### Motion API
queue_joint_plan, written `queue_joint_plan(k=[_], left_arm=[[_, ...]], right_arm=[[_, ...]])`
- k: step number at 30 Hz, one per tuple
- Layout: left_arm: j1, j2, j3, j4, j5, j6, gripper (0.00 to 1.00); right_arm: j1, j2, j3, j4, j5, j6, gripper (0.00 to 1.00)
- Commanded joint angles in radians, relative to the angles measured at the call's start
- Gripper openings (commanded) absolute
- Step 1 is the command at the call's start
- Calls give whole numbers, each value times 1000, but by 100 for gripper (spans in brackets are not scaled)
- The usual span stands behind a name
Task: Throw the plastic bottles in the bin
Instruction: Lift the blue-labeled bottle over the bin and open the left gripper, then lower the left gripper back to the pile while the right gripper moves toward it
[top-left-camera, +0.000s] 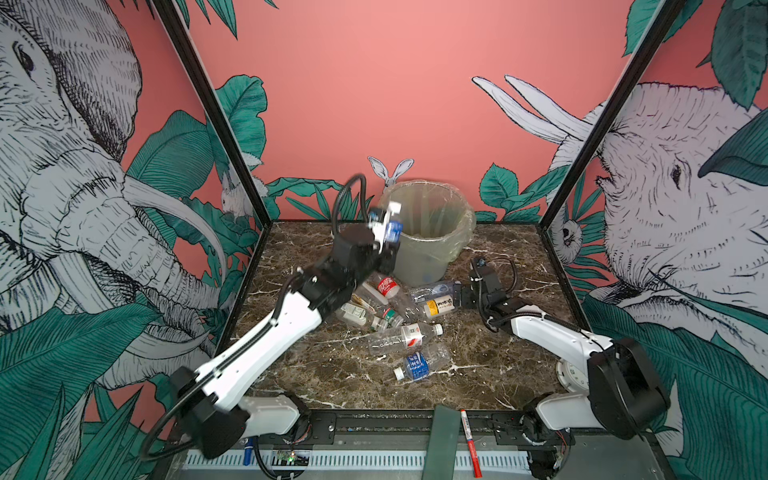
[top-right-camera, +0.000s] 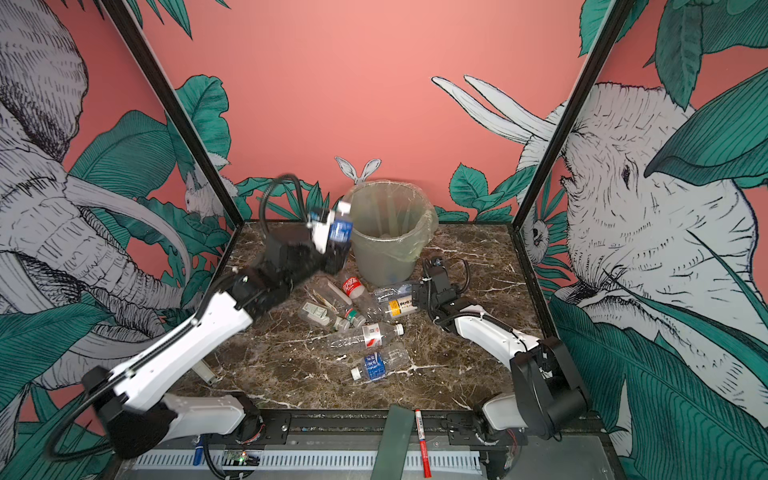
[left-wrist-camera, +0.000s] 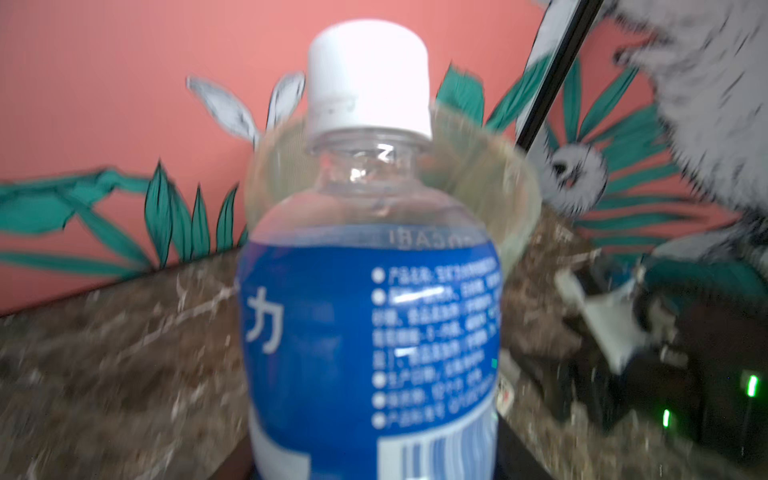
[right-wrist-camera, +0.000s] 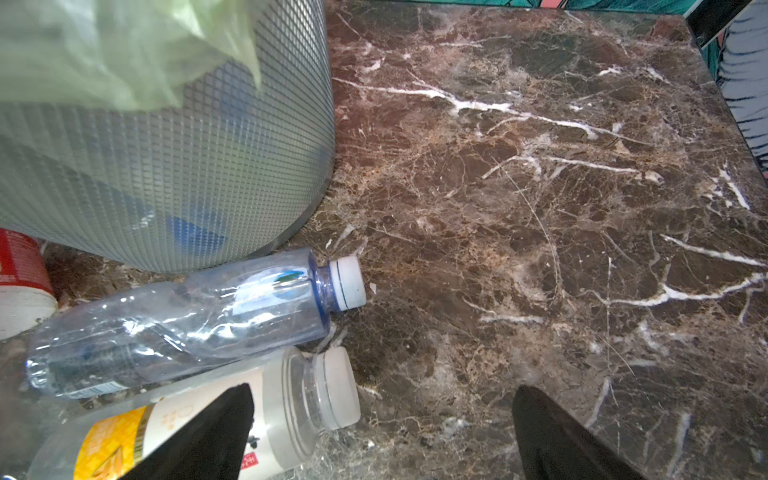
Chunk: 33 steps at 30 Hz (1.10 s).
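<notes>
My left gripper (top-left-camera: 388, 243) is raised beside the left rim of the bin (top-left-camera: 432, 249), shut on a blue-labelled plastic bottle (top-left-camera: 392, 228) with a white cap. That bottle (left-wrist-camera: 370, 316) fills the blurred left wrist view and hides the jaws, with the bin rim (left-wrist-camera: 515, 195) behind it. Several more plastic bottles lie in front of the bin, among them a red-labelled one (top-left-camera: 386, 286) and a blue-labelled one (top-left-camera: 417, 365). My right gripper (right-wrist-camera: 382, 390) is open, low over the table. One of its fingers crosses a yellow-labelled bottle (right-wrist-camera: 291, 399), which lies next to a clear bluish bottle (right-wrist-camera: 187, 316).
A red-and-white marker pen (top-left-camera: 469, 440) and a green strap (top-left-camera: 442, 440) lie on the front rail. A white round object (top-left-camera: 571, 374) sits by the right arm's base. Printed walls close in the marble table (top-left-camera: 498, 365) on three sides.
</notes>
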Motion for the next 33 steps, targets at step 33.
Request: queue_joint_plan(k=[33], left_arm=[[137, -165, -394, 249, 85, -71, 100]], right_arm=[[37, -31, 36, 17, -160, 0, 99]])
